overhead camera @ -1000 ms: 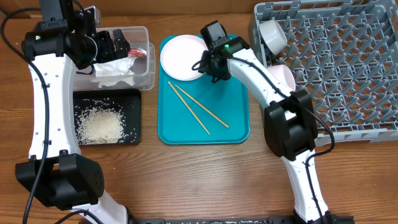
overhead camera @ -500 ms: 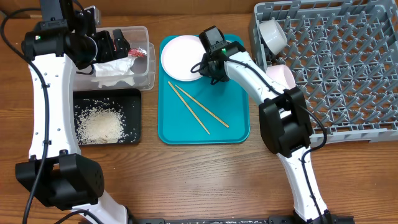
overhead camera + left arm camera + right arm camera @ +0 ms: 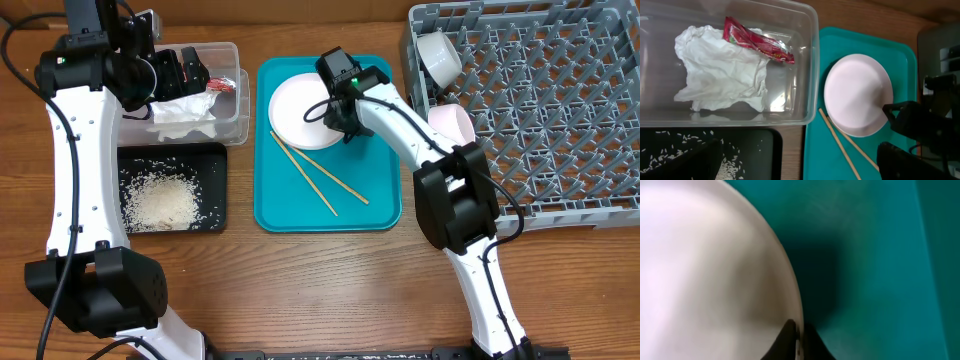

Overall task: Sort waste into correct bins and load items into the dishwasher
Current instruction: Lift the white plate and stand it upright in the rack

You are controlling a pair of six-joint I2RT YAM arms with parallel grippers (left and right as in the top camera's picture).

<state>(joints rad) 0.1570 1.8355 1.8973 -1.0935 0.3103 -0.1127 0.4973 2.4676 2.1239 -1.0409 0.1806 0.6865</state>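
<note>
White round plate (image 3: 298, 112): lies in the far half of the teal rectangular serving tray (image 3: 375, 200), toward its far-left corner, with its right rim caught between closed jaws.
Right gripper (image 3: 338, 124): jaws pinched shut on the plate's right rim. The wrist view shows the dark fingertips (image 3: 787, 341) meeting at the very edge of the rim, and a dark shadow on the teal surface just beside it.
Left gripper (image 3: 186, 72): jaws spread wide and holding nothing, hanging over the tub near the table's far-left corner.
Wooden chopsticks (image 3: 318, 180): a thin light pair lying slantwise on the teal tray. Their far ends are just beside the plate's near rim; whether they touch it cannot be told.
Clear rectangular plastic tub (image 3: 242, 108): stands by the table's far edge, just left of the teal tray. It holds a crumpled white paper napkin (image 3: 722, 75) with a small red shiny wrapper (image 3: 757, 40) on the napkin's far part.
Shallow black rectangular tray (image 3: 212, 165): just beside the tub on its near side, carrying a heap of loose white rice grains (image 3: 160, 200).
Grey plastic dish rack (image 3: 560, 130): fills the table's far-right corner. A white bowl (image 3: 440, 55) sits tipped at its far-left corner, and a second white bowl (image 3: 455, 122) sits further along its left edge, partly hidden by the arm.
In the way: the right arm crosses the teal tray's right edge, between the plate and the rack.
</note>
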